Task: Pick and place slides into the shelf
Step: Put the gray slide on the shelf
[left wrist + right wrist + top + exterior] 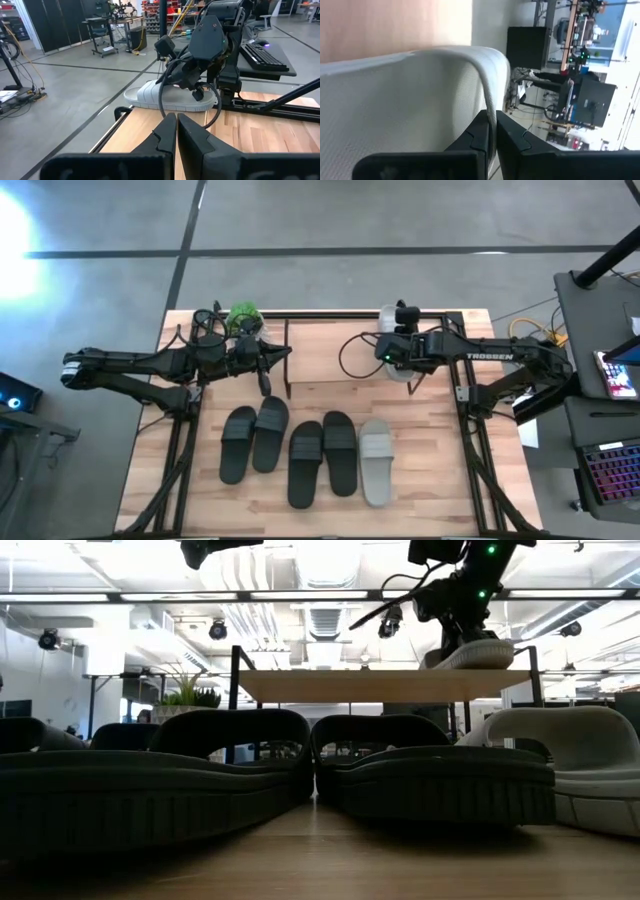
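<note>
- You see four matte black slides (289,448) lined up, plus one light grey slide (375,461) beside them.
- Second light grey slide (167,97) looks near white, its strap finely textured.
- Your shelf (385,685) has a pale wood top and thin black legs.
- Both arms are dark; a green light glows on the right one.
- Table (420,480) is light blond wood.
- Green plant (243,317) sits at the back.

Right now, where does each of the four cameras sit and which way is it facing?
High: overhead, straight down on table, both arms, five slides.
Low: tabletop height, level past black slides to the shelf; right arm above.
Left wrist: past shut left pincer toward the right arm.
Right wrist: right pincer shut on grey slide's strap.
Shared: grey slide on shelf, seen by all four.
</note>
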Robot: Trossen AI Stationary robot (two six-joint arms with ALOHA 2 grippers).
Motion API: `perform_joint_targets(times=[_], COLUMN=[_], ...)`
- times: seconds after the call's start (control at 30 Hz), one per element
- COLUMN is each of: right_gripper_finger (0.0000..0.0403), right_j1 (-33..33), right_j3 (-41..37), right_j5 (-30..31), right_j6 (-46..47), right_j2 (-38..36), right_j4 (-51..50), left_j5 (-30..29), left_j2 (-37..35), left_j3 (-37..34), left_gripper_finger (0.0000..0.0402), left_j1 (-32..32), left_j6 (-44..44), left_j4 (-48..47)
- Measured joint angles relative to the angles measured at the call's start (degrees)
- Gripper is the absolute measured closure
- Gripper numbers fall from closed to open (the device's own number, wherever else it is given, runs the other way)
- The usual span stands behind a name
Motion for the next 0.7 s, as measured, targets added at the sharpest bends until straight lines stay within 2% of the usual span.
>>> perform_joint_targets(times=[0.23,0.43,0.7], right_gripper_finger=[0.0384,0.0357,0.0329], right_j1=[0.4,0.4,0.4], right_j3=[2.9,2.8,2.4], right_j5=[0.0,-2.2,-1.0], right_j6=[4.5,5.5,9.7], right_j2=[-0.2,0.0,0.0], right_j4=[-1.6,-7.1,-8.2], left_j5=[0.0,0.0,0.0], left_j2=[0.0,0.0,0.0], left_j3=[0.0,0.0,0.0], left_gripper_finger=[0.0402,0.0402,0.0402], left_j1=[0.0,0.0,0.0], left_j6=[0.0,0.3,0.4], left_j4=[0.0,0.0,0.0])
